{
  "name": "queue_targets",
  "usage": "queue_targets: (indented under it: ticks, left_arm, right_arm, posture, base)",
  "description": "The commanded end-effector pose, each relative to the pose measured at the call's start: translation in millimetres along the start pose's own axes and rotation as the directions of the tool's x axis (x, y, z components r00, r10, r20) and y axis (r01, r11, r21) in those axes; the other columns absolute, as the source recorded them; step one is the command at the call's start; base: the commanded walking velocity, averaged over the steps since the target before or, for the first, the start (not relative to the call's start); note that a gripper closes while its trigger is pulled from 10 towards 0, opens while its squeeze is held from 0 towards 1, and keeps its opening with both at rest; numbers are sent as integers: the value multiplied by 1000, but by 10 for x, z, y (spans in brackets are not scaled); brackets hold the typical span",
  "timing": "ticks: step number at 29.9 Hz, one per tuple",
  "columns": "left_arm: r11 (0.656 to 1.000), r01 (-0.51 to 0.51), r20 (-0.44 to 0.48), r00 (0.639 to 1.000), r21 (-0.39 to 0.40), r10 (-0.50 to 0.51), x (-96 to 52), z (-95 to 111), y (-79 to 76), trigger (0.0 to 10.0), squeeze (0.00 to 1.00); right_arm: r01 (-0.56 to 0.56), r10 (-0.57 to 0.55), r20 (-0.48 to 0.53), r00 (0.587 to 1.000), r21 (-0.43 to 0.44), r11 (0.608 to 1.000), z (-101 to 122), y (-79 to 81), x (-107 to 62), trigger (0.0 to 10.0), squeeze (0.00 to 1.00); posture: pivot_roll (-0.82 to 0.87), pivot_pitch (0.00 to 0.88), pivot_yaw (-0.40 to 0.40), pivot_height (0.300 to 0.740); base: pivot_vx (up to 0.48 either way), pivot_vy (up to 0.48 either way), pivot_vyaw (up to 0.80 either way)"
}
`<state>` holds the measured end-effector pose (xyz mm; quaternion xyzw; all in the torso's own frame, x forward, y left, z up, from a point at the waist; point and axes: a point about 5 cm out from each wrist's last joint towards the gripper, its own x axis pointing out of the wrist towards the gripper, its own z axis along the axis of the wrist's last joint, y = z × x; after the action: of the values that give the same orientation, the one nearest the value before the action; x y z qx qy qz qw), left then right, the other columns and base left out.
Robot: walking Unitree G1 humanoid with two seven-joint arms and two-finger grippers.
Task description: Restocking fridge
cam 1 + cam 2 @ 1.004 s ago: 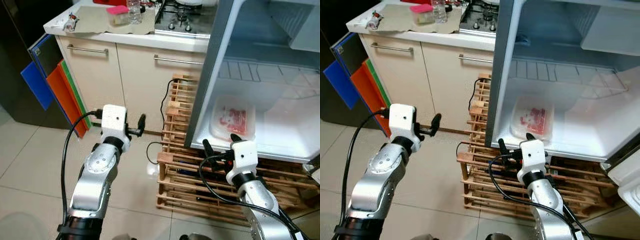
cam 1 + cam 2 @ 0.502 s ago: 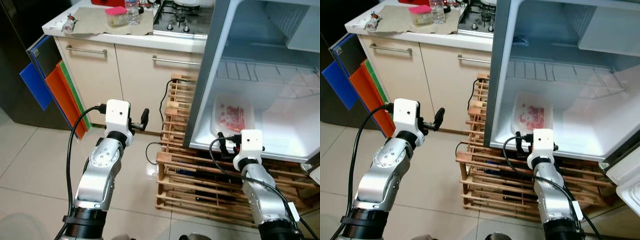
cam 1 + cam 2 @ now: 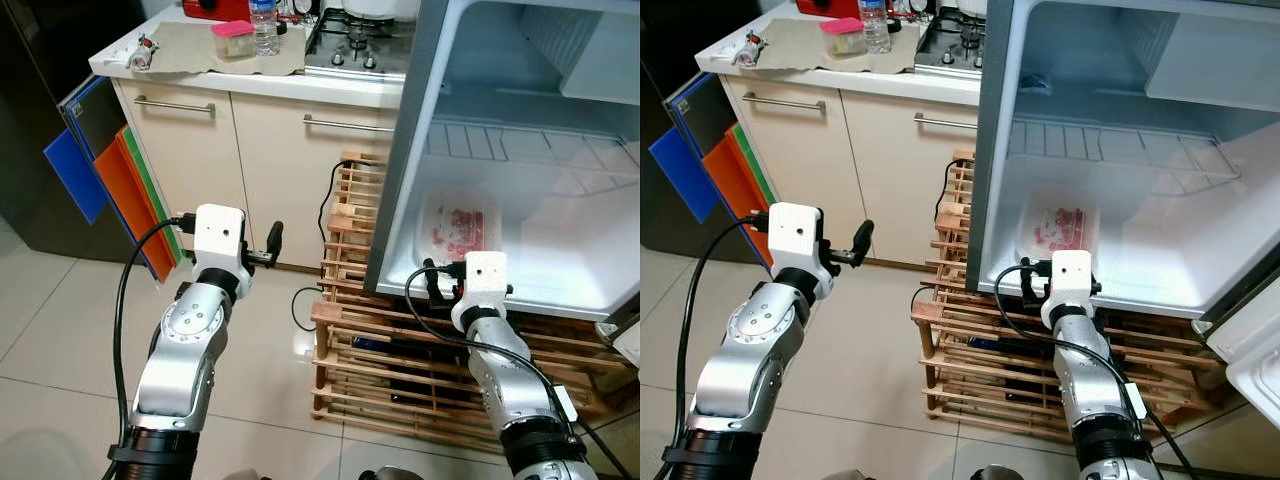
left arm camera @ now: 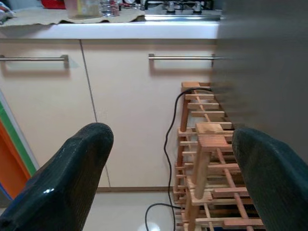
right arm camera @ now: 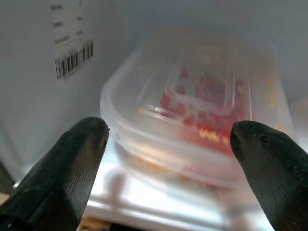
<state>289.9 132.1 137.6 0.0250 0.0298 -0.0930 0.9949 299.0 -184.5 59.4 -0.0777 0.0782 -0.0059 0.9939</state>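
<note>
Home kitchen: gas hob (image 3: 358, 50) set in a white counter (image 3: 250, 78), cream cabinets w/ bar handles (image 3: 175, 104) below, tiled floor (image 3: 60, 340). Small fridge (image 3: 1120, 200) stands open on a wooden rack (image 3: 400, 350); bottle (image 3: 264, 28) & pink-lidded tub (image 3: 233, 38) near the counter's front edge.

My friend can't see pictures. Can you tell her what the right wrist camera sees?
A clear plastic food box with red food inside sits on the white fridge floor, right in front of the right gripper. The gripper's two black fingers are spread wide, not touching the box. A barcode sticker is on the fridge wall.
</note>
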Motion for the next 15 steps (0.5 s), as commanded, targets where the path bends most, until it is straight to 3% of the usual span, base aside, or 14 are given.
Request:
queue_targets:
  ticks: [1,4,9,11,15]
  left_arm:
    - [1000,9,-2,1000,-1,-9,-7,11,-29,10000,0]
    - [1000,12,-3,1000,-6,-12,0,15,-47,10000,0]
    - [1000,11,0,1000,-8,-11,0,23,-51,10000,0]
    - [1000,8,1,1000,-7,-8,-2,20,-42,10000,0]
    - [1000,6,-1,1000,-7,-6,1,15,-38,10000,0]
  right_arm:
    - [31,-28,44,999,-57,998,73,-94,6,10000,0]
    - [84,-75,69,995,-143,986,115,-219,14,10000,0]
    - [139,-126,76,989,-190,972,134,-313,-2,10000,0]
    - [151,-138,84,987,-181,972,146,-318,-33,10000,0]
    - [93,-82,79,993,-151,984,95,-174,-128,10000,0]
  posture:
    - [3,0,11,740]
    - [1,0,7,740]
    - [4,0,3,740]
    - [4,0,2,740]
    - [0,0,-2,740]
  base:
    - [0,0,0]
    - [0,0,0]
    - [0,0,0]
    - [0,0,0]
    - [0,0,0]
